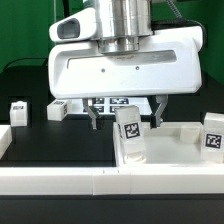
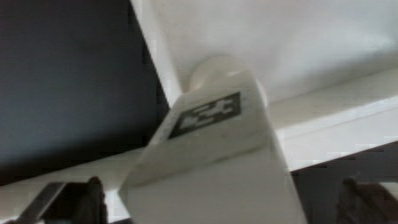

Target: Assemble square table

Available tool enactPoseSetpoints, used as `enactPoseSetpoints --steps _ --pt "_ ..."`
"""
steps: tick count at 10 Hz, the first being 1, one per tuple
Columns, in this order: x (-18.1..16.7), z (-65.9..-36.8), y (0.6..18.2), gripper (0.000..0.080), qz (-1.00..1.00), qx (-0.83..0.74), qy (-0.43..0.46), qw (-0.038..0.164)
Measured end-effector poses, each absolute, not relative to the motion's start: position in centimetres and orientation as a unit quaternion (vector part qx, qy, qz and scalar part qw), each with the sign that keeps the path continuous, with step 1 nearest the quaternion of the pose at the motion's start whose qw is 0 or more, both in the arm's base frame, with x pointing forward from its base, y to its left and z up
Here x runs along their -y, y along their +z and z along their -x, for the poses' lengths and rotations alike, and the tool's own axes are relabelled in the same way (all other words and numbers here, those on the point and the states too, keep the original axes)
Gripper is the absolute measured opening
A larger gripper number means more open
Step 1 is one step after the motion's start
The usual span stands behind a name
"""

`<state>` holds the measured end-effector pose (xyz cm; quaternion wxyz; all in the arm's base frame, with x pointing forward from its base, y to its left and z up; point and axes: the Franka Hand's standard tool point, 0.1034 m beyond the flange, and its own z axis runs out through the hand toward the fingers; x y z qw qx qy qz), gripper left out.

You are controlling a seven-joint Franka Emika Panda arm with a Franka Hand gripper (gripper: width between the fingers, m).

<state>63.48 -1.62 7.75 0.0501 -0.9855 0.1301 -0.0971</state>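
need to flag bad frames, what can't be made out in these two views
marker board: exterior view, partly hidden behind a jaw and the standing leg; tags unreadable.
rightmost leg: exterior view, cut off by the frame edge.
standing leg: wrist view, blurred, tag unreadable, near end cut off by the frame.
jaws: wrist view, dark blurred stubs, mostly cut off by the frame.

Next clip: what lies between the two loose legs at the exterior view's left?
Only bare black table separates the outer leg from the inner leg. The exterior view shows this; the wrist view misses both.
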Motion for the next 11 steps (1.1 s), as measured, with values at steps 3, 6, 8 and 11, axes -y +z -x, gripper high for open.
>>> enactPoseSetpoints --steps 3,6,8,11 --pt "1.9 -61.7 7.9 0.0649 0.990 -0.088 -0.102 0.041" --pt "1.7 -61.3 7.8 0.0649 0.990 -0.084 -0.103 0.040" --pt "1.2 -61.8 8.2 0.0523 0.990 -0.083 -0.104 0.043" --pt "1.1 -62.0 8.2 0.0286 0.990 -0.083 -0.105 0.044"
